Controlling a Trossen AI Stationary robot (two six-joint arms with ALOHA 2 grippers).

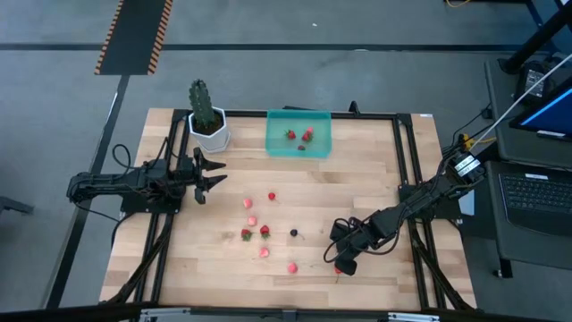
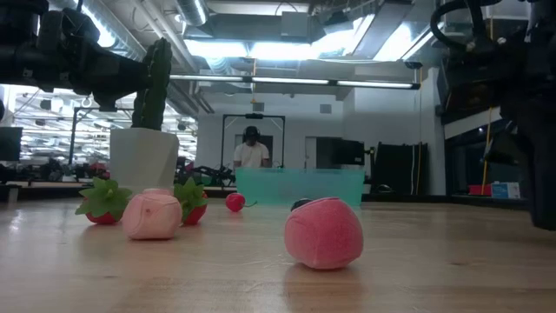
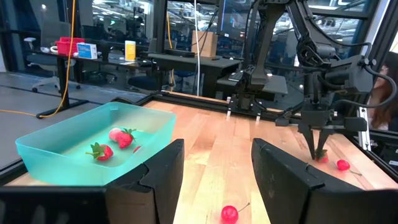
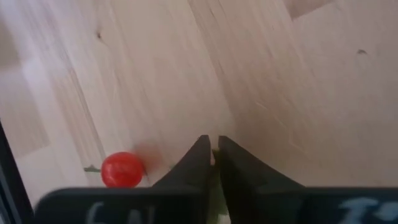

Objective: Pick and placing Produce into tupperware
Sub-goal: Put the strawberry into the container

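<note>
The teal tupperware sits at the table's far edge with four berries lying in it. Several red and pink berries and one dark berry lie loose on the middle of the table. My right gripper points down at the near right of the table. It is shut on a small red piece with green, and a red cherry-like berry lies beside it. My left gripper hovers open at the left, near the cactus pot. My right gripper comes from above, pointing down, and pinches a small red strawberry piece with a green top between its fingers. In the wrist view only a sliver of green shows between the fingers. The piece still rests on the table.
A tall green cactus in a white pot stands at the far left, beside the tupperware. Black frame rails run along the table's sides. A person stands in the room beyond. Bare wood lies between the loose berries and the tupperware.
</note>
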